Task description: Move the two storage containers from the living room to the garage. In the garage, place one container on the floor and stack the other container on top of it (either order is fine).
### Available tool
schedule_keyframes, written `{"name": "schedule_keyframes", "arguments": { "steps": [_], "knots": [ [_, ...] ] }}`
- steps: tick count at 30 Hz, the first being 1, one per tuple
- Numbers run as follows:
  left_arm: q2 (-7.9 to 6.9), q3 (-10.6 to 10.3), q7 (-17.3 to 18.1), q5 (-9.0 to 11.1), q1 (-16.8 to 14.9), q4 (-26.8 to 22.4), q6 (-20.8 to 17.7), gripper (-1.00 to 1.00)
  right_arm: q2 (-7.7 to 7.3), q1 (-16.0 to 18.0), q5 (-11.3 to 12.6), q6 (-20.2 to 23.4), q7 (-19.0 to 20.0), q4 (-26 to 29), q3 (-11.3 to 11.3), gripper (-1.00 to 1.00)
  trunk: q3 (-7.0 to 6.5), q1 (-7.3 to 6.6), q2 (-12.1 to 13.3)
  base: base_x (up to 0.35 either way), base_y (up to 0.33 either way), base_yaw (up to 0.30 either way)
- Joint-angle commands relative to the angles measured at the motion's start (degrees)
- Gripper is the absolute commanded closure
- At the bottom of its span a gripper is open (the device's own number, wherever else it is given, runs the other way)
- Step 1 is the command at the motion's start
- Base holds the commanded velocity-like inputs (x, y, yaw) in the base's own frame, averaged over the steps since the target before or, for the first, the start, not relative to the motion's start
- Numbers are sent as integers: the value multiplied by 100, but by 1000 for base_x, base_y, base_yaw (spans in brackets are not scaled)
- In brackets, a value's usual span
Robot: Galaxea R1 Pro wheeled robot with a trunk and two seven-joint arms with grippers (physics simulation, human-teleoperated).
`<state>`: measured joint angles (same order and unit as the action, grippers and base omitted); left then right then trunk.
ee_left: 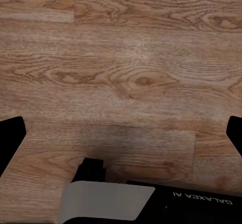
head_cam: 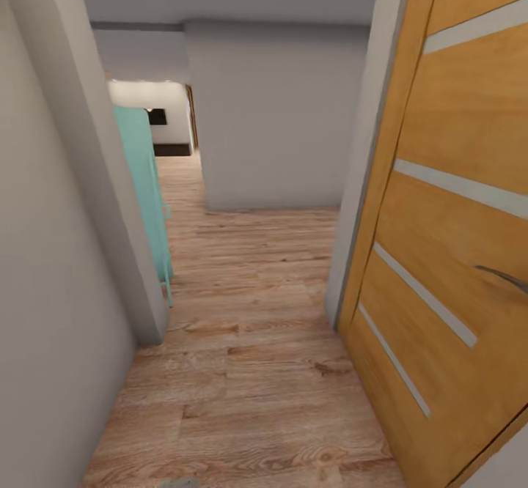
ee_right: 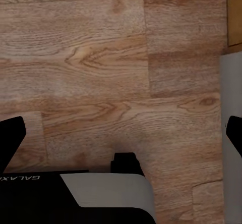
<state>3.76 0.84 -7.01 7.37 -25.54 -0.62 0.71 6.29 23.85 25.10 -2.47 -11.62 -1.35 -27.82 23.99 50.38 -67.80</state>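
The storage containers are out of view. I am in a narrow hallway with a light wood-plank floor [head_cam: 249, 341]. In the left wrist view my left gripper [ee_left: 121, 138] hangs over bare planks, its black fingertips [ee_left: 11, 133] far apart and nothing between them. My right gripper [ee_right: 121, 138] is also open over the planks, with its fingertips [ee_right: 10, 135] spread wide and empty. Part of my grey and black body [ee_left: 108, 201] lies under both wrist cameras.
An open orange-wood door [head_cam: 455, 239] with a handle [head_cam: 502, 277] stands close on the right. A white wall [head_cam: 44, 290] and its corner [head_cam: 110, 202] bound the left. A teal object [head_cam: 147, 187] stands past that corner. A white wall block [head_cam: 279, 122] faces me; the passage continues on its left.
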Motion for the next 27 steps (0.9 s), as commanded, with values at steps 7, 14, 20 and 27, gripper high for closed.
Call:
{"name": "schedule_keyframes", "arguments": {
  "steps": [7, 14, 20, 27],
  "knots": [
    [10, 3, -11, 45, -4, 2, 7, -100, 3, 5, 56, -26, -7, -14, -48, -100, 6, 0, -4, 16, 0, 165],
    [11, 4, -11, 45, -4, 2, 8, -100, 3, 5, 56, -26, -7, -14, -48, -100, 6, 0, -4, 244, 0, 16],
    [11, 3, -11, 45, -4, 1, 8, -100, 3, 5, 56, -26, -7, -14, -48, -100, 6, 0, -4, 329, 0, 1],
    [11, 4, -11, 45, -4, 1, 8, -100, 3, 5, 56, -26, -7, -14, -48, -100, 6, 0, -4, 335, 0, 0]
  ]
}}
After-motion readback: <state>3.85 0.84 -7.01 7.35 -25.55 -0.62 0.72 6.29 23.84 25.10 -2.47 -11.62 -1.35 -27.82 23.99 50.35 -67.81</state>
